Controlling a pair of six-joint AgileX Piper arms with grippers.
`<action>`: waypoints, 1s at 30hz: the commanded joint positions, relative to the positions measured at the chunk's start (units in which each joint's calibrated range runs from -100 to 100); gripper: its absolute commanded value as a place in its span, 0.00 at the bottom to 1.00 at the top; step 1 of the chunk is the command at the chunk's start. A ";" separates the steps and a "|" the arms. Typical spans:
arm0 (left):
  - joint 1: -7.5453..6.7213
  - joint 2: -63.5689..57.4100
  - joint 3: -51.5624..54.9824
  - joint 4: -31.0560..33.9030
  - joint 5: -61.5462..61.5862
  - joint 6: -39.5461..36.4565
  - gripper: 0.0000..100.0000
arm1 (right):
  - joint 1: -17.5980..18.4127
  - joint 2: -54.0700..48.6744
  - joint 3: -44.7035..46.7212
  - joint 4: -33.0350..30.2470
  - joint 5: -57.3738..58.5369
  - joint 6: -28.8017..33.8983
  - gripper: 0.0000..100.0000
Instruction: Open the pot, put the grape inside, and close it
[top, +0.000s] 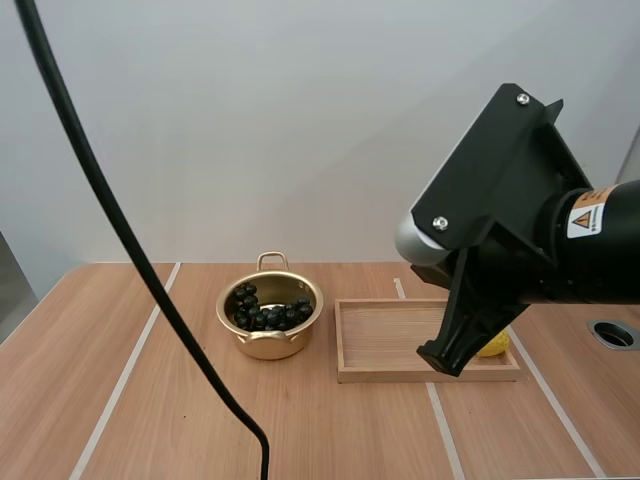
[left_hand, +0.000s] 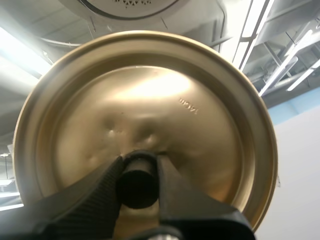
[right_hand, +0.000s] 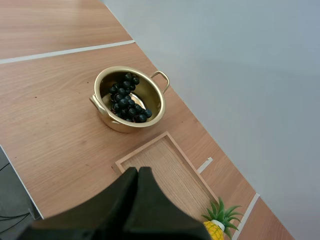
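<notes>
Gold-coloured metal pot (top: 272, 346), uncovered, stands on the wooden table (top: 140, 400) in the high view, with the dark bunch of grapes (top: 268, 313) lying inside it. Just to its right is a shallow wooden tray (top: 385, 335). The right gripper (top: 455, 352) hangs over the tray's far end, beside a small yellow toy pineapple (top: 494, 346). Left wrist view: the left gripper (left_hand: 139, 167) pinches the black knob (left_hand: 137, 186) of the lid (left_hand: 160, 110) between its tips. The round, gold-coloured lid is held off the pot and faces the camera. Right wrist view: the right gripper's fingers lie pressed together as one dark wedge, holding nothing, above the near end of the tray. Beyond them the pot shows its two loop handles and the grapes heaped on its floor, and the pineapple stands at the tray's far corner. Judged from this layout, opening and loading are done and the step in hand is closing. The next move calls for the left arm to carry the lid over the pot, turn it level with the knob upward, centre it on the rim and lower it until it seats. Only then should the knob be released. The right arm appears to have no part in this and is best kept clear over the tray.
</notes>
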 joint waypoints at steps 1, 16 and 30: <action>-0.01 -0.13 -0.24 0.60 12.42 -0.19 0.00 | -0.24 -0.71 0.19 -0.19 0.00 0.68 0.00; -0.01 9.31 -0.24 -0.21 38.12 -0.19 0.00 | -0.24 -0.71 0.19 -0.19 0.00 0.89 0.00; -0.01 8.16 22.27 -4.16 38.12 5.86 0.00 | -0.24 -0.71 0.19 -0.19 0.00 0.89 0.00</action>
